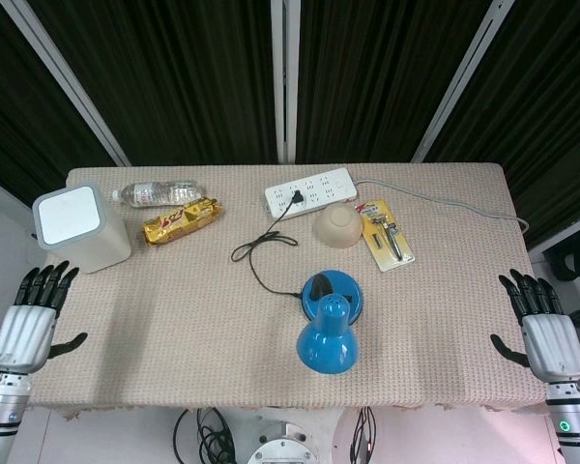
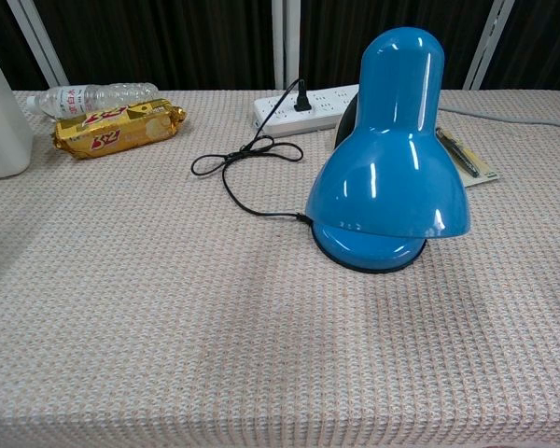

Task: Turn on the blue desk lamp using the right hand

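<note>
The blue desk lamp (image 1: 329, 329) stands near the front middle of the table (image 1: 155, 319). Its shade covers most of the base, and I cannot find a switch. The right hand (image 1: 539, 324) and left hand (image 1: 34, 314) hang outside the table edges, fingers spread, holding nothing. The chest view shows neither hand. The black cord (image 2: 247, 173) goes to the power strip (image 1: 309, 191), which is partly hidden behind the lamp there.

- A desk (image 1: 174, 329) covered in a beige, waffle-textured cloth fills the scene.
- Behind it hang dark, pleated curtains (image 1: 174, 68) (nearly black), crossed by pale metal bars (image 1: 285, 77), one upright and others slanting.
- Even, soft light falls from above.
- Pale floor (image 1: 0, 222) shows at left.
</note>
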You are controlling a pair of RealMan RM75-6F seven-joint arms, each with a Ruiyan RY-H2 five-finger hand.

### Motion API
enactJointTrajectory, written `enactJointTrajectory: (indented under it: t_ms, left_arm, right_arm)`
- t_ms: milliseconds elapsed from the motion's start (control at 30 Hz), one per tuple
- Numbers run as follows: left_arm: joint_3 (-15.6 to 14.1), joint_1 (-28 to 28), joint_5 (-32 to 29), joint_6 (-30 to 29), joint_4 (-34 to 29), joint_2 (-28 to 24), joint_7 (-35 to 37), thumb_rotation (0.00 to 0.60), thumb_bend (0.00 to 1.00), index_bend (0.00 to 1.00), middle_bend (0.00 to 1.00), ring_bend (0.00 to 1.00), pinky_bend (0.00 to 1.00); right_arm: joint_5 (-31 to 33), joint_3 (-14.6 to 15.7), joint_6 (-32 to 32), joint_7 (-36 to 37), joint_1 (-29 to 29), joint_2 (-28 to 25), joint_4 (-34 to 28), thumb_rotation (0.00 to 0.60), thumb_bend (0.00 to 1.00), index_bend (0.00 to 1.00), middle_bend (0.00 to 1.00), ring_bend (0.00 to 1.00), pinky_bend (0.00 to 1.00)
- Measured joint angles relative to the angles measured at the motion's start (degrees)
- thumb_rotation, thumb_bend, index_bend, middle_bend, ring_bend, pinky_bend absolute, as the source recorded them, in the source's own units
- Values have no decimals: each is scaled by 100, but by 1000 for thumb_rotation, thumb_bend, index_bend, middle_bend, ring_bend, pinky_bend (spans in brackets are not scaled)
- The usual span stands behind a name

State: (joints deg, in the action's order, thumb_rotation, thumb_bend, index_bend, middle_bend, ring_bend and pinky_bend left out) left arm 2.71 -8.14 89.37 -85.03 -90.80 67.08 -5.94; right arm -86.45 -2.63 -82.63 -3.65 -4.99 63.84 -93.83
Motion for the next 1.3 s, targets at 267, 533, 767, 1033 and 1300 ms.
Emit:
enactJointTrajectory:
  t_ms: [267, 533, 767, 1033, 1300]
  left_arm:
    - [-42, 4, 21, 2, -40, -39, 34, 600, 97, 0, 0, 0, 0]
    - [-51, 3, 36, -20, -30, -35, 35, 600, 97, 0, 0, 0, 0]
    - [-38, -14, 22, -18, 50, -7, 38, 600, 97, 0, 0, 0, 0]
    - [-42, 42, -12, -90, 22, -41, 76, 600, 97, 0, 0, 0, 0]
    - [-62, 25, -1, -46, -8, -48, 51, 600, 97, 0, 0, 0, 0]
  right_arm:
    - [-28, 30, -1, -7, 5, 11, 2, 600, 176, 0, 0, 0, 0]
    - [-131, 74, -34, 27, 11, 8, -54, 600, 176, 0, 0, 0, 0]
    - [-123, 52, 10, 31, -32, 6, -75, 600, 176, 0, 0, 0, 0]
    - [-171, 47, 177, 1, -155, 39, -52, 600, 192, 0, 237, 241, 291]
    - [-170, -2, 519, -419, -431, 2, -220, 600, 681, 0, 843, 780, 826]
